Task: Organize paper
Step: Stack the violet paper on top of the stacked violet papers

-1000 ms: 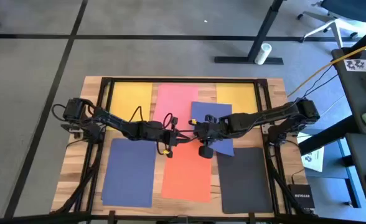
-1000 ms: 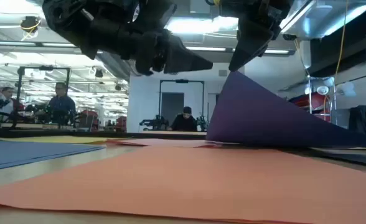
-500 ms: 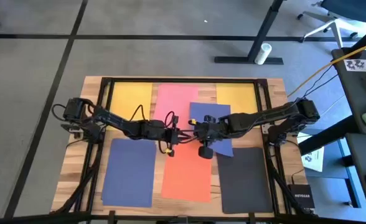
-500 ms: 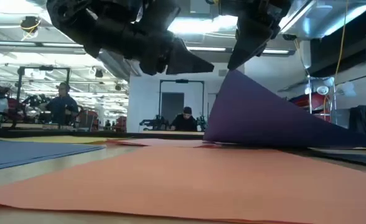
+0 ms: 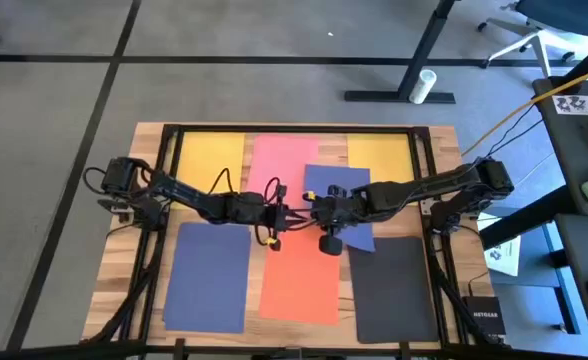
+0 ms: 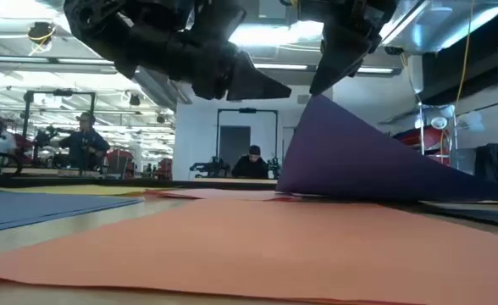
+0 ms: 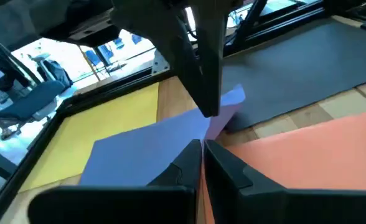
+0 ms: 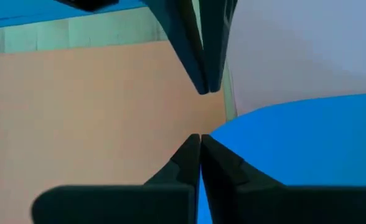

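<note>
On a wooden bench (image 5: 442, 190) spread with coloured sheets, the left gripper (image 5: 292, 215) hovers with jaws clenched and empty. Beside it, the right gripper (image 5: 312, 209) pinches the navy blue sheet (image 6: 359, 161) by one corner, peeling it up, apparently to reposition it.

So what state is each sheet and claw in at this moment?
Middle blue sheet: one corner lifted, rest on table.
Orange sheet: flat.
Left blue sheet: flat.
Black sheet: flat.
Pink sheet: flat.
Right gripper: shut on middle blue sheet.
Left gripper: shut, empty.
</note>
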Robot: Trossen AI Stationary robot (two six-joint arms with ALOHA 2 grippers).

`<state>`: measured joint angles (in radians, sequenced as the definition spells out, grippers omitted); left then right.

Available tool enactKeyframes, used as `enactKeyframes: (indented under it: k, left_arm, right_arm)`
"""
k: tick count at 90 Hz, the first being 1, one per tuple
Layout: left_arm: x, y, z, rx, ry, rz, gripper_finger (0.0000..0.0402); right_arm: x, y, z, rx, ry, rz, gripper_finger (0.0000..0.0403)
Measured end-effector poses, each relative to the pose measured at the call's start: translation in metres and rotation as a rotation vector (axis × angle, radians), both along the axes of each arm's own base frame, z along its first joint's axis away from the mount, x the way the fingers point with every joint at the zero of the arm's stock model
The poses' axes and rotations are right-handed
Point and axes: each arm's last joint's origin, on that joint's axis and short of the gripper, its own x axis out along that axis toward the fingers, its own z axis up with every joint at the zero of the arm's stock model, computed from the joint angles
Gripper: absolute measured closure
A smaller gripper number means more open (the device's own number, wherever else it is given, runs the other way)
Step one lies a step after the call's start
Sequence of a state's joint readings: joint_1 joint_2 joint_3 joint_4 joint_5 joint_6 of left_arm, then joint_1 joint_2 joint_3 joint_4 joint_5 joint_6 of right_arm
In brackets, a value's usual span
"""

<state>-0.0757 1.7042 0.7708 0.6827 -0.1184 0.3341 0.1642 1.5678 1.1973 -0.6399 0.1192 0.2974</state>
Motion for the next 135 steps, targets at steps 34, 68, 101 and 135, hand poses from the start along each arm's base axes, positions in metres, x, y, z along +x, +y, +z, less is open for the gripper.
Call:
enactKeyframes:
  k: [34,68,101,135]
  left_arm:
    - [0.0,0.003,-0.001,-0.008,0.014,-0.037,0.0398]
    - [0.005,0.005,-0.004,-0.054,0.035,-0.097,0.0398]
    - [0.01,0.01,-0.003,-0.159,0.058,-0.113,0.0377]
    - [0.013,0.014,-0.002,-0.083,0.021,-0.037,0.0287]
  right_arm:
    - [0.001,0.0,0.001,-0.004,-0.011,0.01,0.0403]
    - [0.002,0.001,0.001,0.003,-0.028,0.013,0.0403]
    - [0.003,0.001,0.002,0.017,-0.036,0.025,0.0403]
    - [0.003,0.001,0.002,0.019,-0.039,0.028,0.0403]
